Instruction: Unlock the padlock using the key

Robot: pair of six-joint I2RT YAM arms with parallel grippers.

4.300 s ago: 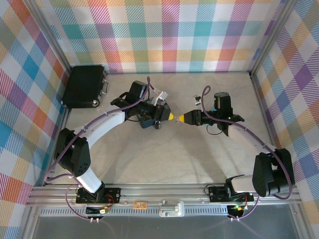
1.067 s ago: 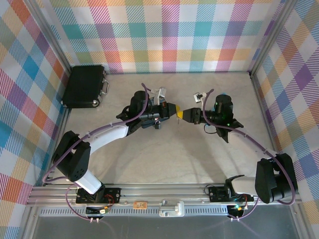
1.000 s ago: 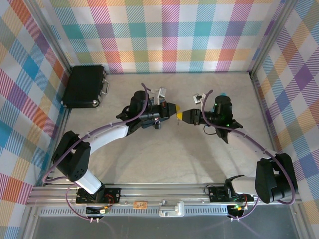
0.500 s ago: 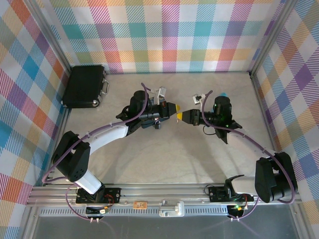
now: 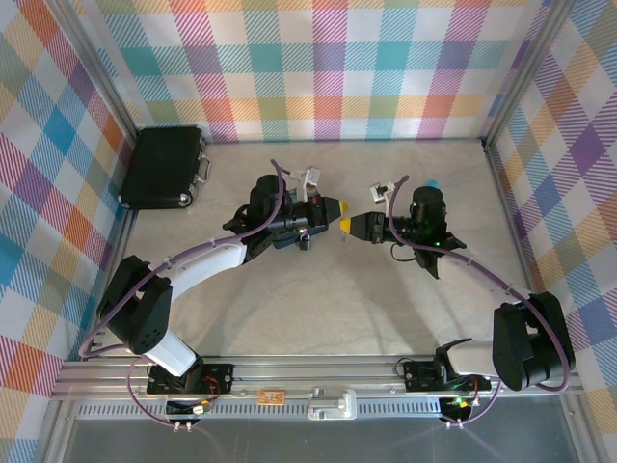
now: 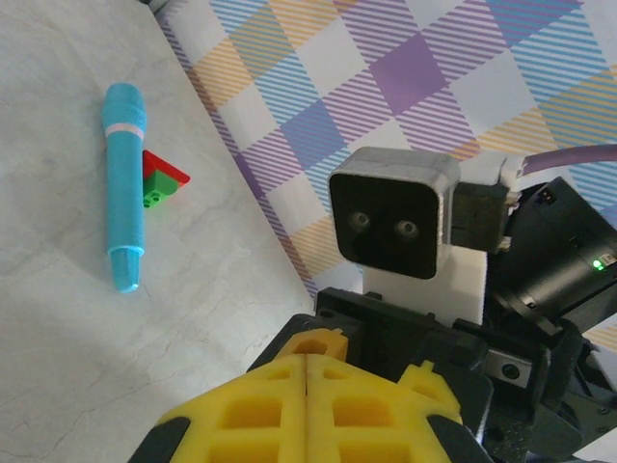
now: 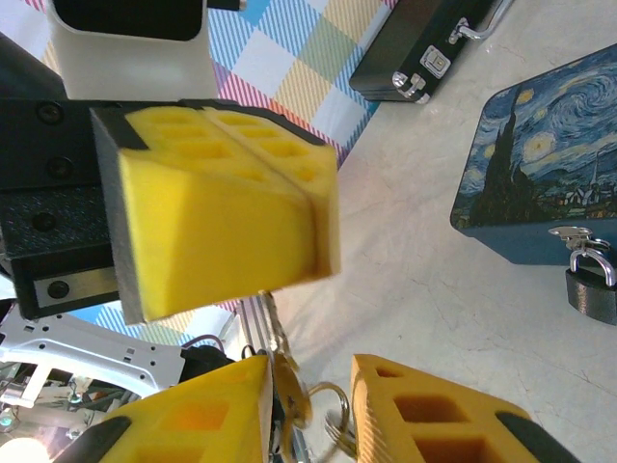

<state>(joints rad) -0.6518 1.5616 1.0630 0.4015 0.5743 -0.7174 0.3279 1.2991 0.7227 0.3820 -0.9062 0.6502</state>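
**Key Handling and Gripper Stance at the Meeting Point**

The right gripper point(image 7: 308, 376) stands part open. Its yellow fingers are apart, and the key point(image 7: 274, 338) lies against one inner face, not clamped by both. The key is a thin, stiff, light strip of metal, probably slippery on foam. Its ring point(image 7: 334, 405) hangs loose and could swing. The best hold is judged to be flat across the bow, leaving the blade free.

The blade rises to the underside of the left gripper point(image 7: 314, 236), whose pads are pressed together. It cannot be told whether they nip the blade tip.

Beyond, the padlock point(image 7: 590, 287) stands on the table point(image 7: 415, 289), touching the front of the blue tin point(image 7: 540, 154), with its shackle up at the tin's clasp. It is small and rigid, likely light enough to skid or twist when the key presses in, so its body will need steadying. The black case point(image 7: 424, 48) lies farther off.

From above, the left arm point(image 5: 207, 253) and right arm point(image 5: 482, 275) each curve inward, with their grippers tip to tip.
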